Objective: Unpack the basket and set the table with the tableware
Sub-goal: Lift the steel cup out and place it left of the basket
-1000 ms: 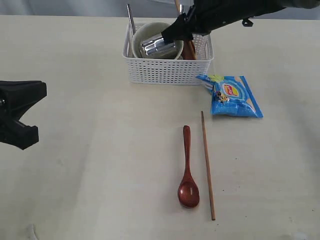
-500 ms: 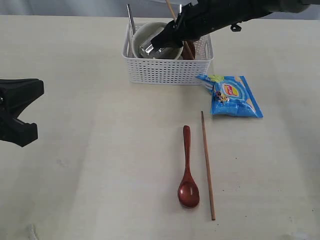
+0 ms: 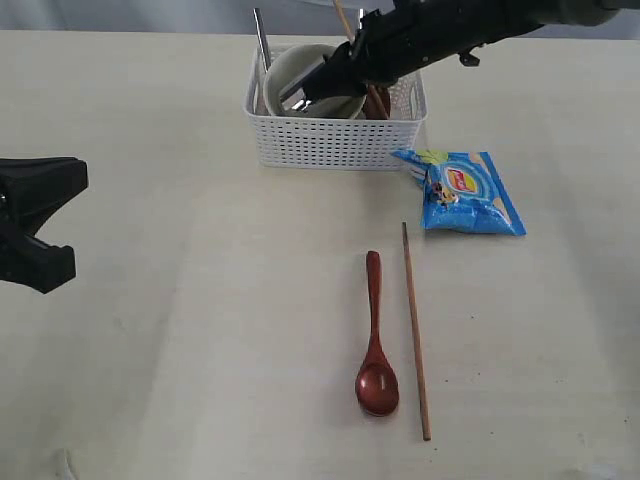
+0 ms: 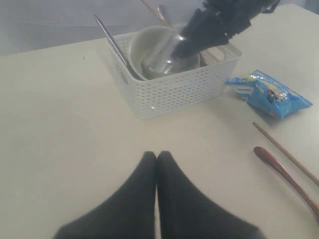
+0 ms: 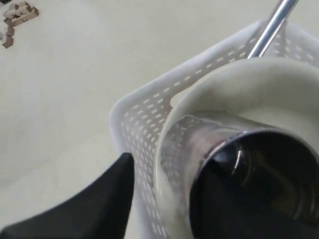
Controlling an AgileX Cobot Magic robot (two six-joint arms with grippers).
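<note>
exterior view: the white basket (image 3: 335,140) stands at the far middle of the bench (image 3: 180,330). the cream bowl (image 3: 288,62) sits in its left part, and a steel utensil handle (image 3: 262,38) leans up out of its far left corner. the right arm comes in from the far right, and the right gripper (image 3: 308,90) dips into the bowl. whether it has hold of anything cannot be told from here. the blue chip bag (image 3: 462,190) lies just near-right of the basket. nearer, right of the middle, the wooden spoon (image 3: 376,345) and one chopstick (image 3: 415,330) lie side by side, close but apart, the spoon on the left. the left gripper (image 3: 35,235) hangs at the left edge, well apart from the basket.

left wrist view: the left gripper's two black fingers (image 4: 142,199) are pressed together with nothing between them. beyond them is the basket, with the shiny steel cup (image 4: 160,64) lying in the bowl under the right gripper.

right wrist view: the cup lies on its side inside the bowl, its open mouth toward the camera. one black finger (image 5: 104,199) is outside the bowl's rim, by the basket wall. the other finger is at the cup's open mouth, but i cannot tell whether the grip is closed.
</note>
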